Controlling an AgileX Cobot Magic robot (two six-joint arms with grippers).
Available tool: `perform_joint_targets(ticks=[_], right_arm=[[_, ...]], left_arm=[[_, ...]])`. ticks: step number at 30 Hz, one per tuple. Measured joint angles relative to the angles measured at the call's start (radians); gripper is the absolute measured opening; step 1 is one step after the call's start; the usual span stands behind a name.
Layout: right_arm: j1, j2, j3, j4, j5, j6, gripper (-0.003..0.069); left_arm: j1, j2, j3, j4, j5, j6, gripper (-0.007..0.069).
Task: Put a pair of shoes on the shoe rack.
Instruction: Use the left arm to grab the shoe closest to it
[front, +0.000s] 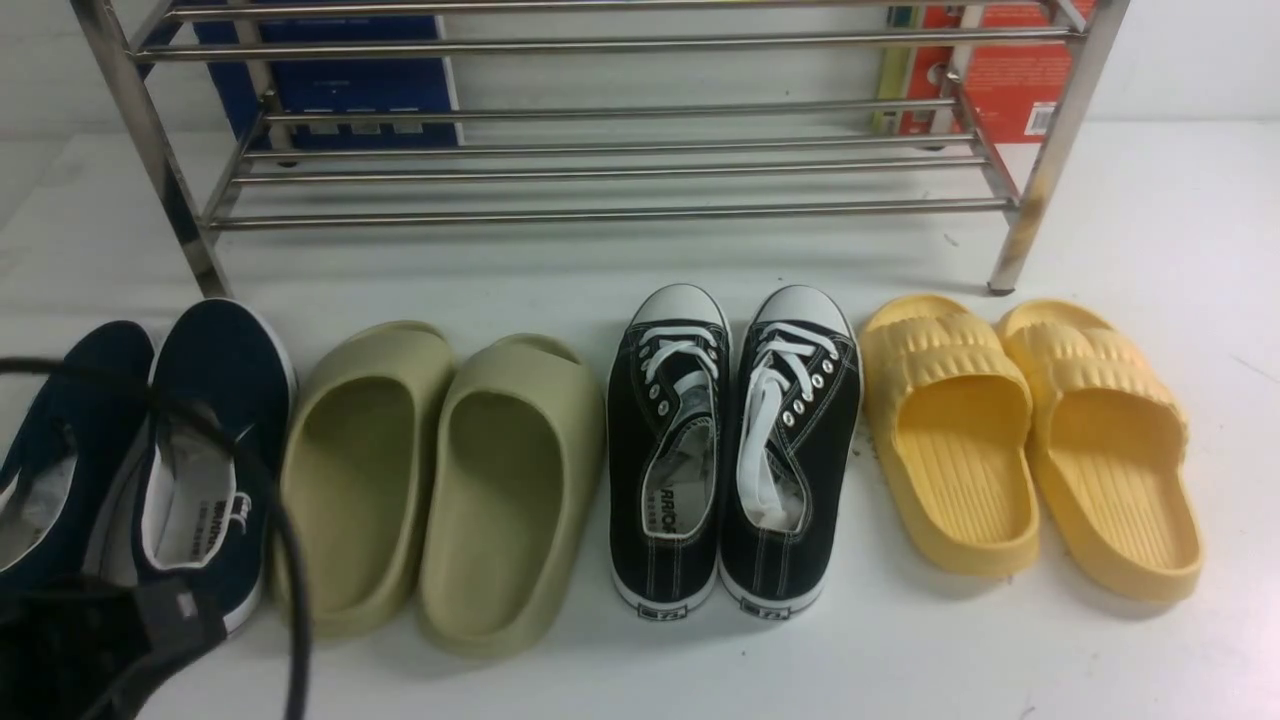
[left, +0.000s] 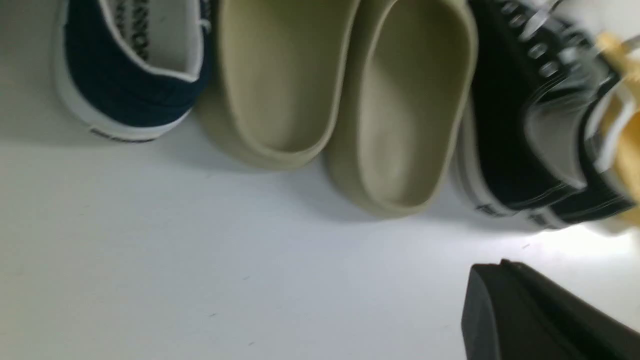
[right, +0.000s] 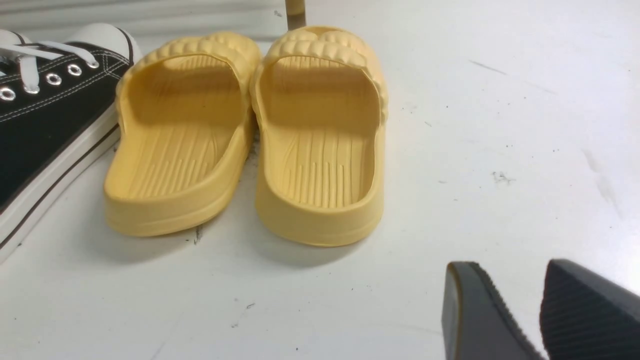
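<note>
The pair of shoes, two navy slip-ons with white soles, stands at the far left of the row: one (front: 70, 420) by the picture's edge, the other (front: 225, 380) beside it. The heel of one navy shoe (left: 125, 75) shows in the left wrist view. The steel shoe rack (front: 600, 212) stands behind the row with nothing on its tubes. My left arm's dark body (front: 90, 640) and cable cover the navy heels. My left gripper (left: 502, 267) is shut on nothing, over bare table in front of the heels. My right gripper (right: 507, 280) is open and empty, near the yellow slides.
To the right of the navy pair stand olive slides (front: 440, 480), black lace-up sneakers (front: 730, 450) and yellow slides (front: 1030, 430), all with toes toward the rack. A blue box (front: 340, 90) and a red box (front: 1010, 80) stand behind the rack.
</note>
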Motion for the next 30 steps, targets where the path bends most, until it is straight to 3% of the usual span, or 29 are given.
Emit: perform_joint_targets(ticks=[8, 26, 30], right_arm=[[0.0, 0.0, 0.0, 0.0, 0.0, -0.001, 0.0239], [0.0, 0.0, 0.0, 0.0, 0.0, -0.001, 0.0239], [0.0, 0.0, 0.0, 0.0, 0.0, -0.001, 0.0239]], left_arm=[[0.0, 0.265, -0.127, 0.121, 0.012, 0.02, -0.0013], [0.0, 0.304, -0.149, 0.196, -0.013, 0.007, -0.0013], [0.001, 0.419, -0.259, 0.348, 0.065, -0.1, -0.0013]])
